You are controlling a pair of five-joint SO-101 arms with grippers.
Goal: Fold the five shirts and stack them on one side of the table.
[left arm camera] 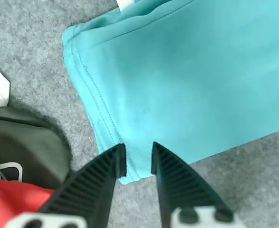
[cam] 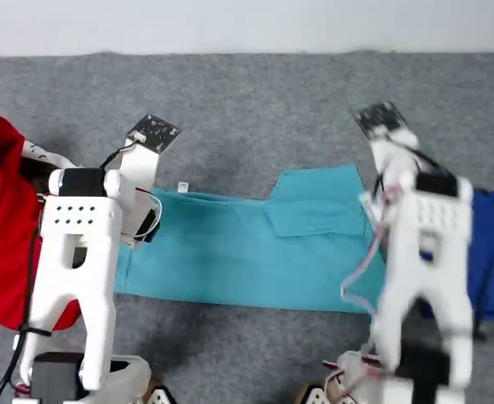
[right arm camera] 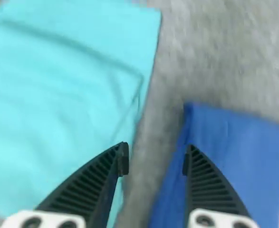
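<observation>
The left gripper (left arm camera: 138,156), jaws narrowly parted, hangs over one end hem of the teal shirt (cam: 255,252), a long folded strip. The right gripper (right arm camera: 153,159), set wider, hangs just off its other end. Next, I'd guess, each pinches an end for the cross fold.

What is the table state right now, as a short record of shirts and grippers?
teal shirt: folded into a long band, mid-table
red shirt: bunched at the left arm's side
blue shirt: at the right arm's side, apart from the teal
left gripper: nearly shut, over the teal shirt's corner
right gripper: open, over the table between teal and blue
</observation>
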